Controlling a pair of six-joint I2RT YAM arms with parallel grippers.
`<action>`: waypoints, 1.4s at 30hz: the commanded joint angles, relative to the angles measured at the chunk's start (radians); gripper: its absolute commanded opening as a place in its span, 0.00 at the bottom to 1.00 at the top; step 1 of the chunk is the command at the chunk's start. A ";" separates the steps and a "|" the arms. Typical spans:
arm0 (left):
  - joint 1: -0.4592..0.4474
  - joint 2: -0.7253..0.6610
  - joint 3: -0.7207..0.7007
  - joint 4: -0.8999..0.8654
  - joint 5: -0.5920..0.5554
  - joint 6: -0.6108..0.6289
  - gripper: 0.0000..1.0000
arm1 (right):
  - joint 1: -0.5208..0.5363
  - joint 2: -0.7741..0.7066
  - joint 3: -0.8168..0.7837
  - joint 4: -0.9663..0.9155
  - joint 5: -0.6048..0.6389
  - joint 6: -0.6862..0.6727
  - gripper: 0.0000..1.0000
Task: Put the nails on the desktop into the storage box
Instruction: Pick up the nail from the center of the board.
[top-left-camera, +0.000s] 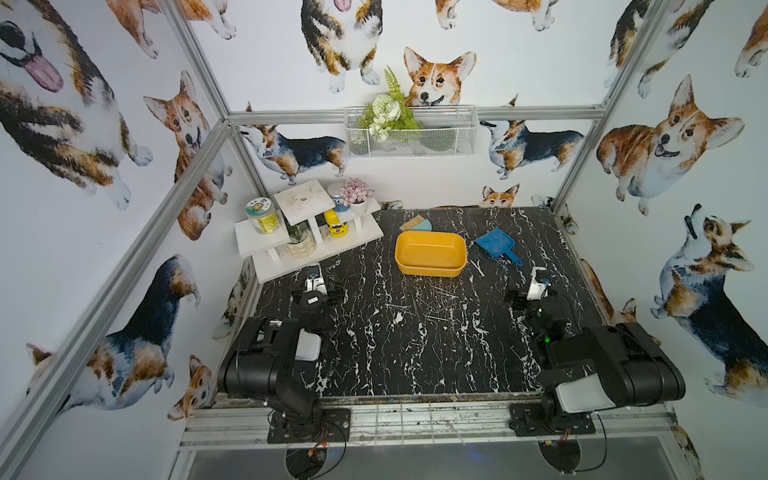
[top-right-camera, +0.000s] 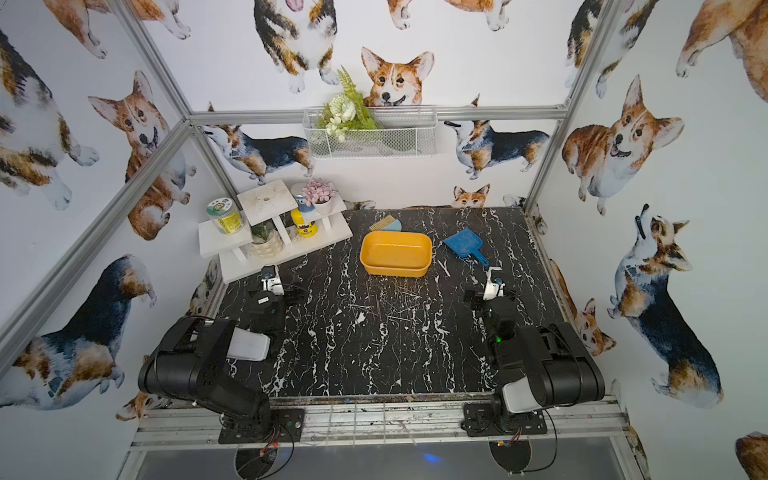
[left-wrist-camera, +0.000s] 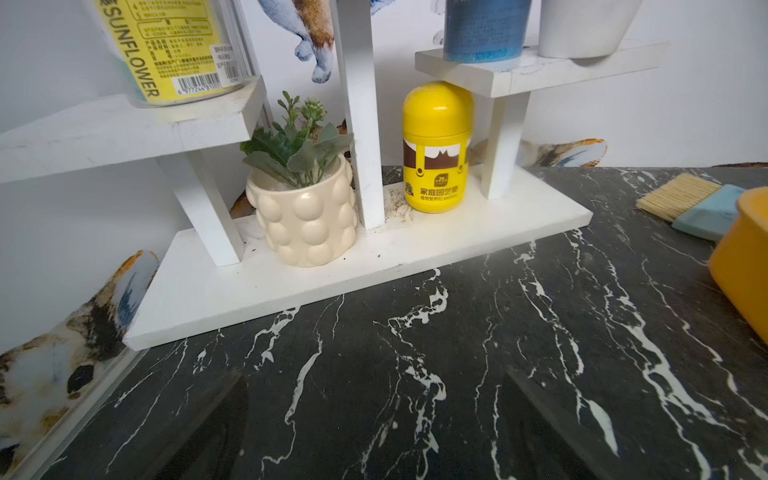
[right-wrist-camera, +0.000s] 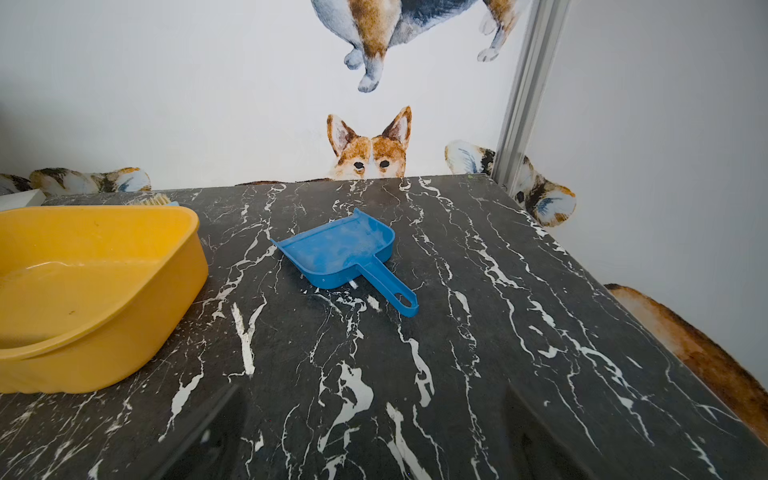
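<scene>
The left hand (left-wrist-camera: 374, 432) and right hand (right-wrist-camera: 370, 432) are hovering open and empty, flanking the nails (top-left-camera: 432, 303) scattered before the yellow storage box (top-left-camera: 430, 269), seemingly poised for gathering.

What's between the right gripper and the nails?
Nothing. In both top views the desktop between the right gripper and the nails is bare, only white veins.

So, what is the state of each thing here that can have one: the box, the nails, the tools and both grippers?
storage box: upright on the desktop, empty.
nails: scattered loose on the desktop, nearer the robot than the box.
blue dustpan: lying flat, empty, apart from the box.
brush: lying beyond the box, not held.
left gripper: open, holding nothing.
right gripper: open, holding nothing.
</scene>
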 joint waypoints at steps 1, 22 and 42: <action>0.002 -0.003 -0.002 0.023 0.008 -0.006 1.00 | -0.001 0.000 0.001 0.038 0.004 0.001 1.00; 0.002 -0.001 -0.001 0.023 0.009 -0.005 1.00 | -0.002 0.000 0.003 0.037 0.004 0.001 1.00; 0.014 -0.004 -0.002 0.016 0.033 -0.014 1.00 | -0.001 0.000 0.004 0.034 0.001 0.002 1.00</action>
